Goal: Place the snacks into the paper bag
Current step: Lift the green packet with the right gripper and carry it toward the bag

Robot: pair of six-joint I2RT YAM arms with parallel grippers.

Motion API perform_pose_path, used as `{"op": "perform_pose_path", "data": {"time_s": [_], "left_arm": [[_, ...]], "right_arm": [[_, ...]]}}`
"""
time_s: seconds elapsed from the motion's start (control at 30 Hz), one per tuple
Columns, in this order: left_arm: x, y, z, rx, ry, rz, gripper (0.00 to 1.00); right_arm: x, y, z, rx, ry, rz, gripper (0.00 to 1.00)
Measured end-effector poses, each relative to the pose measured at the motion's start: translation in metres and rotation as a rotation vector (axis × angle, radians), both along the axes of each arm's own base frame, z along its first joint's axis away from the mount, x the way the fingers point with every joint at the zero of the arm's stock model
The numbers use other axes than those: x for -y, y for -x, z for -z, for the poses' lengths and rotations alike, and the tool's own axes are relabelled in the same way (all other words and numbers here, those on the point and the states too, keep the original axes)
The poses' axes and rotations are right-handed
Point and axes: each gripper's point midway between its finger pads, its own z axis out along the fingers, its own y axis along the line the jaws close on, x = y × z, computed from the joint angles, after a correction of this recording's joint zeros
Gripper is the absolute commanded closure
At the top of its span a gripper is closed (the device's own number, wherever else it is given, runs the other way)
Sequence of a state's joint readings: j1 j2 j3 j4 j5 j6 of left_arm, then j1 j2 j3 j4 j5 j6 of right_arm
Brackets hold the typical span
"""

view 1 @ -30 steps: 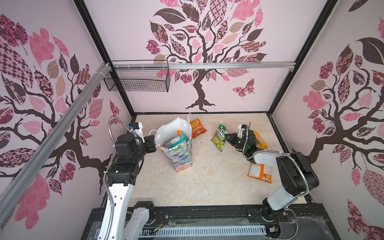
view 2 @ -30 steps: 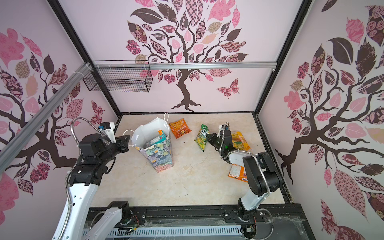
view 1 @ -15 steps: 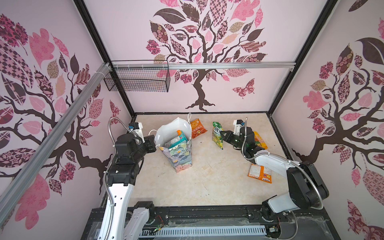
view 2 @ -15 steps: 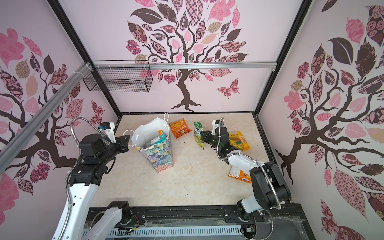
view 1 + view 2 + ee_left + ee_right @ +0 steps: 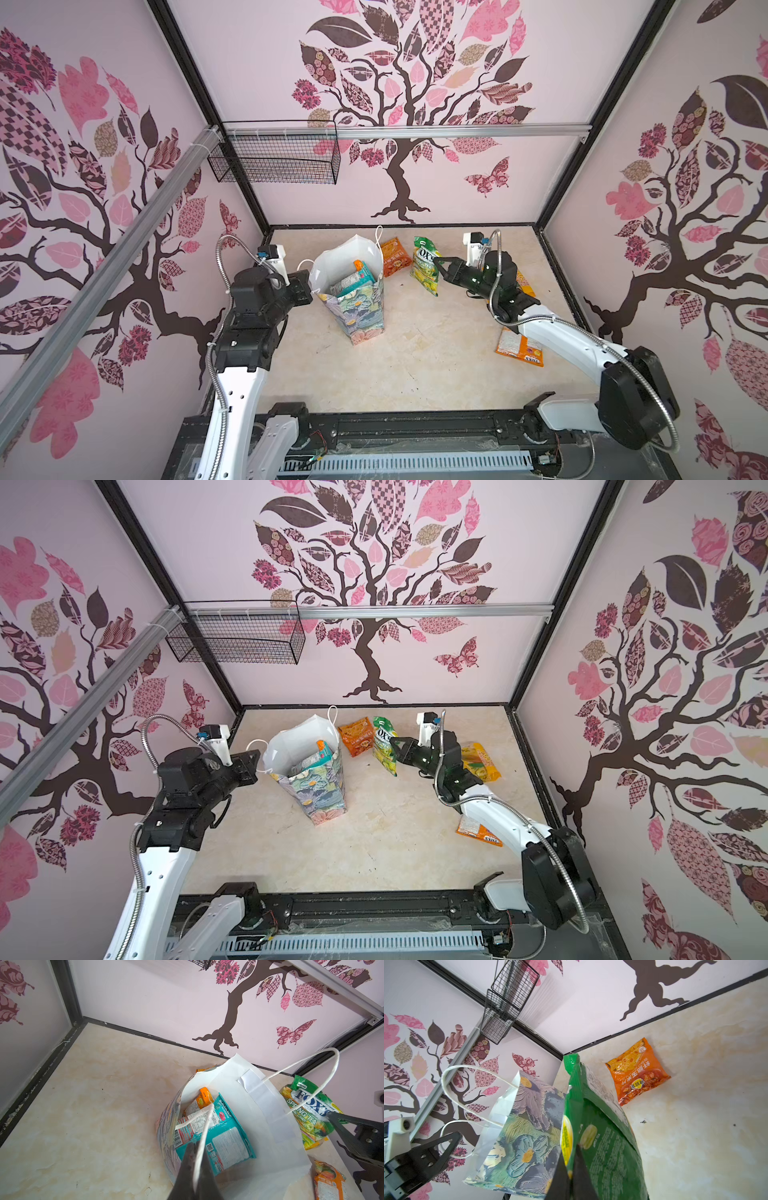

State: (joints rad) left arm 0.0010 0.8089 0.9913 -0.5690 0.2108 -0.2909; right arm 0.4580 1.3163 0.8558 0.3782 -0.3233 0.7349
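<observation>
The floral paper bag (image 5: 361, 316) (image 5: 324, 791) stands upright left of the floor's middle, its mouth open. My left gripper (image 5: 309, 283) (image 5: 197, 1147) is shut on its white cord handle (image 5: 204, 1126). A teal packet (image 5: 224, 1136) and other snacks sit inside. My right gripper (image 5: 440, 264) (image 5: 572, 1153) is shut on a green snack packet (image 5: 424, 266) (image 5: 384, 750) (image 5: 602, 1142), held upright off the floor just right of the bag. An orange packet (image 5: 395, 257) (image 5: 637, 1076) lies behind the bag. A yellow-orange one (image 5: 482, 762) and an orange-and-white one (image 5: 519, 347) lie on the right.
A black wire basket (image 5: 274, 158) hangs from the rail on the back wall at the left. Patterned walls close in the floor on three sides. The arms' black base rail (image 5: 415, 419) runs along the front edge.
My right gripper has lifted the green packet off the floor and carried it left toward the bag. The left arm and the bag have not moved.
</observation>
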Motion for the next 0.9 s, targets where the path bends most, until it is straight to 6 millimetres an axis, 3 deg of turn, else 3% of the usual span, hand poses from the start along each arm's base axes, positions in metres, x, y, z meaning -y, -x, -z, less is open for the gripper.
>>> {"op": "perform_pose_path", "data": {"time_s": [0.37, 0.5, 0.9], "left_arm": [[0.000, 0.000, -0.002, 0.008, 0.000, 0.000, 1.00], [0.000, 0.000, -0.002, 0.009, 0.000, 0.000, 1.00], [0.000, 0.000, -0.002, 0.009, 0.003, -0.001, 1.00]], "right_arm": [[0.003, 0.031, -0.041, 0.063, 0.003, -0.027, 1.00], [0.001, 0.034, -0.043, 0.065, 0.010, -0.039, 1.00], [-0.034, 0.063, -0.069, 0.121, 0.046, -0.160, 1.00]]}}
